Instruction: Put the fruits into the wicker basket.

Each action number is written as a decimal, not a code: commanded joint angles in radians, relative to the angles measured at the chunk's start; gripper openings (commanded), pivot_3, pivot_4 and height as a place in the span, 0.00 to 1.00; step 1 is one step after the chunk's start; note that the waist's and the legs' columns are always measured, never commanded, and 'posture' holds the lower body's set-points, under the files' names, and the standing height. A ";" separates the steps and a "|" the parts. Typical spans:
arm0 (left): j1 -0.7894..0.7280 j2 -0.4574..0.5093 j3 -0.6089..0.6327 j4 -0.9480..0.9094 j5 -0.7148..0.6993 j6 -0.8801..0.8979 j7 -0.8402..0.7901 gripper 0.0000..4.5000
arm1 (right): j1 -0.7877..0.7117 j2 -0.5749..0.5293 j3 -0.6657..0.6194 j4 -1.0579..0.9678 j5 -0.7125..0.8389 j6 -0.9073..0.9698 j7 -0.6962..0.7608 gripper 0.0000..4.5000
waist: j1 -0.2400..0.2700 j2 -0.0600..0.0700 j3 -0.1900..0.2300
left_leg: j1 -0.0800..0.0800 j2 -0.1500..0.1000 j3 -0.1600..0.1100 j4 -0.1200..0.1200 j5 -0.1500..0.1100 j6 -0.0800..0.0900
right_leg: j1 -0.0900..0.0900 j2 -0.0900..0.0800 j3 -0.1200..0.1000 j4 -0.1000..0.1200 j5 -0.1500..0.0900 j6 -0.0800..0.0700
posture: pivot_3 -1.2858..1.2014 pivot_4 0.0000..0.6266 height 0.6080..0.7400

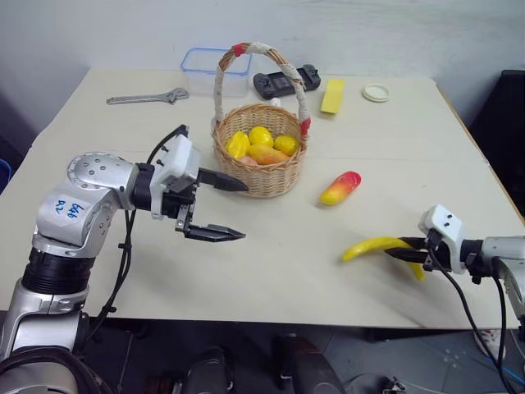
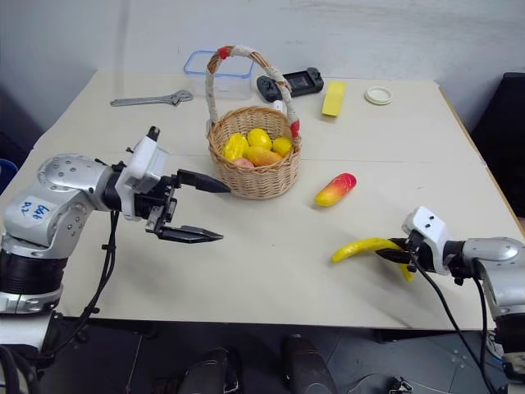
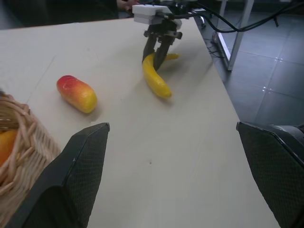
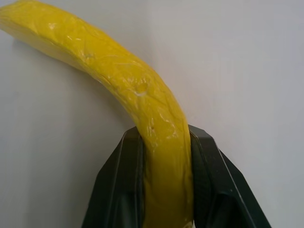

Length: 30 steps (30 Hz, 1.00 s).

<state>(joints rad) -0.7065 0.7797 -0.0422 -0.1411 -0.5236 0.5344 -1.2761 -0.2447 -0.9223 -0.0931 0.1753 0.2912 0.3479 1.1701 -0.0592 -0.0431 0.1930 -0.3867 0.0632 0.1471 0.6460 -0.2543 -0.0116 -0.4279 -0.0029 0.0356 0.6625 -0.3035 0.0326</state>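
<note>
The step in hand looks like the pickup of the banana (image 1: 373, 246): at the lower right of the head view the right gripper (image 1: 404, 254) has its two black fingers clamped on the banana's near end, and the wrist view shows them pressed to either side of the smooth, glossy yellow skin. The fruit lies low on the pale matte table (image 1: 271, 279), so the next move probably calls for a lift and a carry up and left toward the wicker basket (image 1: 261, 168).

At the lower left, the left gripper (image 1: 221, 209) hangs empty, its ribbed fingers spread wide just beside the basket.

Farther up, right of centre, the second fruit (image 1: 340, 188) lies alone on the table, a stubby oval, yellow shading to red.

Beyond it, at upper centre, the coarse woven basket stands with its tall arched handle and holds several round yellow fruits (image 1: 261, 135).
</note>
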 commanded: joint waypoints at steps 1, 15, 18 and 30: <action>0.011 0.021 0.078 0.017 -0.021 0.016 0.039 1.00 | 0.013 0.030 -0.059 -0.210 0.129 0.105 -0.018 0.18 | -0.003 0.000 0.000 | 0.000 0.000 0.000 0.000 0.000 0.000 | 0.000 0.000 0.000 0.000 0.000 0.000 | 0.52 0.24 1.00; 0.233 0.115 0.321 -0.074 -0.072 0.096 0.184 1.00 | -0.607 0.504 0.184 -0.196 0.107 0.441 -0.499 0.18 | -0.019 0.000 0.000 | -0.004 0.002 -0.001 -0.001 -0.001 -0.001 | -0.005 -0.001 -0.002 0.002 -0.001 -0.004 | 0.52 0.24 1.00; 0.237 0.116 0.332 -0.089 -0.075 0.095 0.207 1.00 | -0.745 0.575 0.222 -0.009 0.027 0.346 -0.528 0.18 | -0.024 0.000 0.000 | -0.007 0.000 0.002 0.000 -0.002 0.000 | -0.008 -0.003 -0.001 0.001 -0.001 -0.003 | 0.52 0.24 1.00; 0.292 0.107 0.354 -0.152 -0.106 0.095 0.273 1.00 | -1.039 0.693 0.219 0.546 -0.146 -0.012 -0.561 0.55 | -0.031 0.000 0.000 | -0.018 0.000 0.002 0.001 -0.001 0.001 | -0.019 -0.002 -0.001 0.001 0.000 -0.002 | 0.52 0.24 1.00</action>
<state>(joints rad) -0.4167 0.8817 0.2786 -0.2637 -0.6068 0.6407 -1.0130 -1.2507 -0.2368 0.1459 0.7144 0.1564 0.3825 0.6086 -0.0902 -0.0435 0.1929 -0.4048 0.0635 0.1487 0.6466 -0.2556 -0.0109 -0.4466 -0.0054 0.0342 0.6638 -0.3036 0.0305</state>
